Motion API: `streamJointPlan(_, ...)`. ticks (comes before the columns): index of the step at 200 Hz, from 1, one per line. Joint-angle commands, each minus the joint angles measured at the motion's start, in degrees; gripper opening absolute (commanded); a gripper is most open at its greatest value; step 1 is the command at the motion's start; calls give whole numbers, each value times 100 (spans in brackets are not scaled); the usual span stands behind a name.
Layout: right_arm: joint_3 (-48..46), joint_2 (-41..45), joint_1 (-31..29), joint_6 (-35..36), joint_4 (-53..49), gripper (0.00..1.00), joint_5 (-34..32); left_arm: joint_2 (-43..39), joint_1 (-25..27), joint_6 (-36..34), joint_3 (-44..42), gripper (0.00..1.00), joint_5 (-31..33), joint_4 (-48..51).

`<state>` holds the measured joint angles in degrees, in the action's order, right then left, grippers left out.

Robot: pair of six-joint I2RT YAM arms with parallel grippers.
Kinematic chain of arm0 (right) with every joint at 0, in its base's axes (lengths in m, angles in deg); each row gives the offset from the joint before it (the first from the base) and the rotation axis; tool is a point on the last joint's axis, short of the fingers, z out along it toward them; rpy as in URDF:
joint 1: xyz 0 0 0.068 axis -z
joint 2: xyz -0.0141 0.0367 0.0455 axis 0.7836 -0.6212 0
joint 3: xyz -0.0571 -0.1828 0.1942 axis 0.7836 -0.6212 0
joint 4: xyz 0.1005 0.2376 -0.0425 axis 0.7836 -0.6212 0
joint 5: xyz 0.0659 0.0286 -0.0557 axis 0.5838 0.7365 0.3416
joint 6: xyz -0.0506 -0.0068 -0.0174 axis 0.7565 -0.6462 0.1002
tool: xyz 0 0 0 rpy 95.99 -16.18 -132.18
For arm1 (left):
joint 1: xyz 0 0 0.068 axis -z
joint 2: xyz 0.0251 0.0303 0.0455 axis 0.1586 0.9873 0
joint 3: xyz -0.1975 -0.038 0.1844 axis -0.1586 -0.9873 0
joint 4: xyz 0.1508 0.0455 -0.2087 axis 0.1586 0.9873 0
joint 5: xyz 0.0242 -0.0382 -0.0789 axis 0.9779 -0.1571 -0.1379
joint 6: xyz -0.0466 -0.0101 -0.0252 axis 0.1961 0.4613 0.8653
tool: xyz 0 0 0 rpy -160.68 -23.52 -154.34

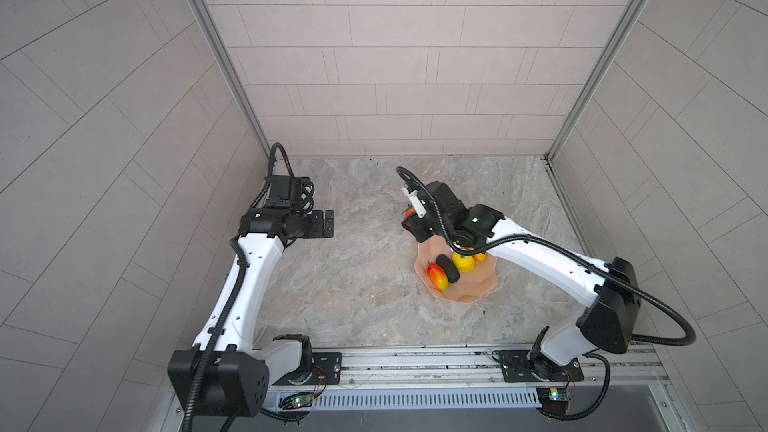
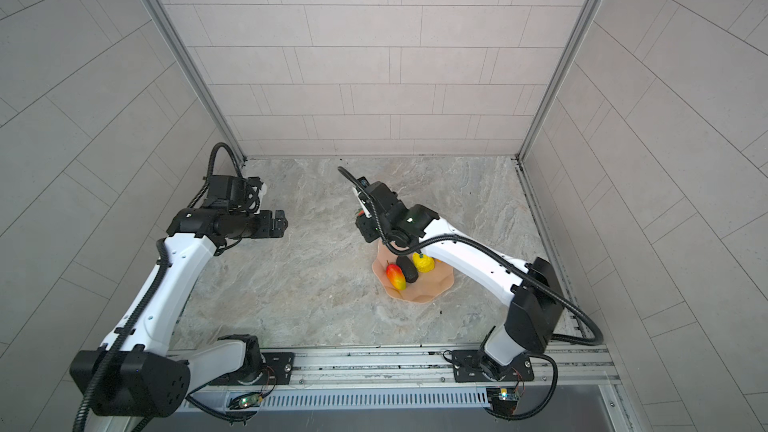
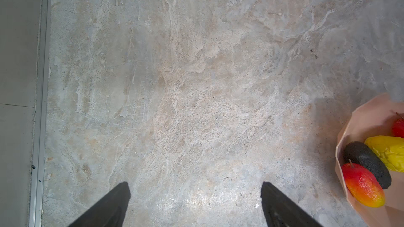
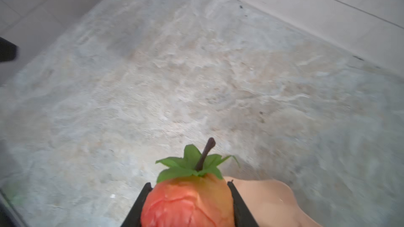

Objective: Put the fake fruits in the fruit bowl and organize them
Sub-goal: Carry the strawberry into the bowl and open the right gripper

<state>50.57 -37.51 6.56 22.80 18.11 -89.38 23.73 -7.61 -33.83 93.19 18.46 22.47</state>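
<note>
Right gripper [image 4: 189, 184] pinched on the strawberry [image 4: 188, 204] by the far rim of the fruit bowl [image 1: 478, 290], left gripper [image 3: 195, 185] spread apart near the left edge of the counter [image 1: 353, 284].

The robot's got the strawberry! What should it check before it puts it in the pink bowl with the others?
1. Grip on the strawberry: ok. The right gripper has its jaws shut against both sides of it.
2. Strawberry over the fruit bowl: not ok. It sits by the far rim, not above the inside.
3. Free spot in the bowl: ok. There is bare pink near the front rim, beside the mango, dark fruit and yellow citrus.
4. Left gripper out of the way: ok. It is open, empty and far to the side.
5. Strawberry high enough to clear the rim: cannot tell.
</note>
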Motion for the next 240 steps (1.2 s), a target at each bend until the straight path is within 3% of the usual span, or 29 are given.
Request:
streamJointPlan(1, -817, 382, 85, 352, -52, 17, -904, -20, 6, -7, 74, 100, -57, -4)
streamJointPlan(34, -1998, 922, 223, 313, 772, 16, -1226, 0, -1, -6, 74, 100, -115, -14)
streamJointPlan(70, -2533, 816, 335, 280, 1520, 15, -1166, 1, 6, 3, 72, 100, -131, -24)
streamJointPlan(164, -2678, -72, 522, 226, 2560, 17, -865, -62, 15, -6, 30, 100, -132, -53)
streamJointPlan(240, -2880, -389, 663, 193, 2927, 26, -796, -44, 13, -6, 29, 100, -130, -52)
